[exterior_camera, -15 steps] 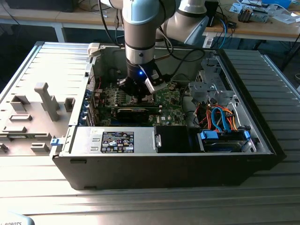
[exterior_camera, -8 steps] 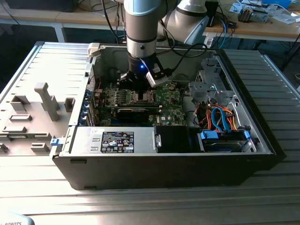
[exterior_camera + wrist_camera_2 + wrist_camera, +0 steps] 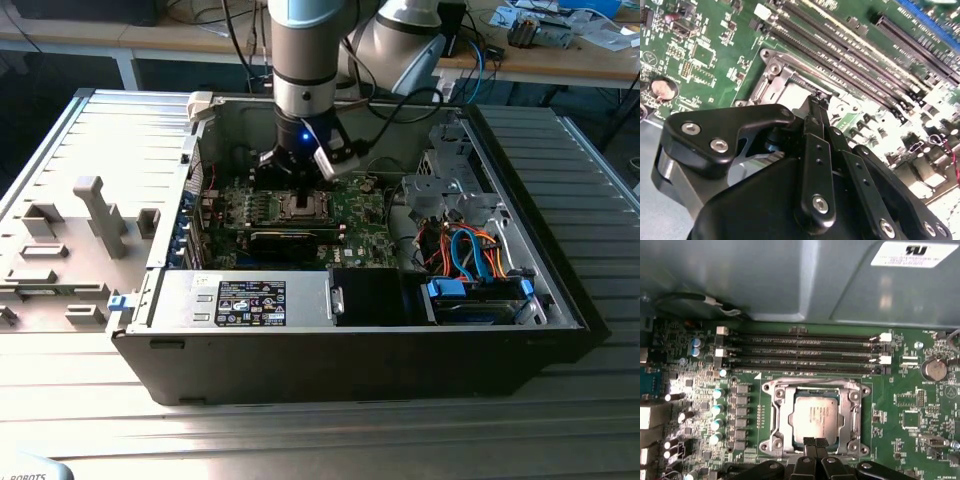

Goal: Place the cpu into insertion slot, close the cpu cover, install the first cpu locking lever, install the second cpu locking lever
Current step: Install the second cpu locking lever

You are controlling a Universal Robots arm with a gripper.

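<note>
Closed tool [image 3: 815, 444] touches silvery-tan cpu [image 3: 816, 416] under framed cpu cover [image 3: 855, 412].

arm upright, hand [image 3: 815, 442] pointing down, fingers together

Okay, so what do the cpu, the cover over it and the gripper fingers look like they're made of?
The cpu top looks like brushed pale metal with a dull sheen. The cpu cover looks like bright stamped sheet metal, judging by its thin edges and glints. The gripper fingers seem matte black, maybe anodised metal or plastic, with silvery screws.
</note>
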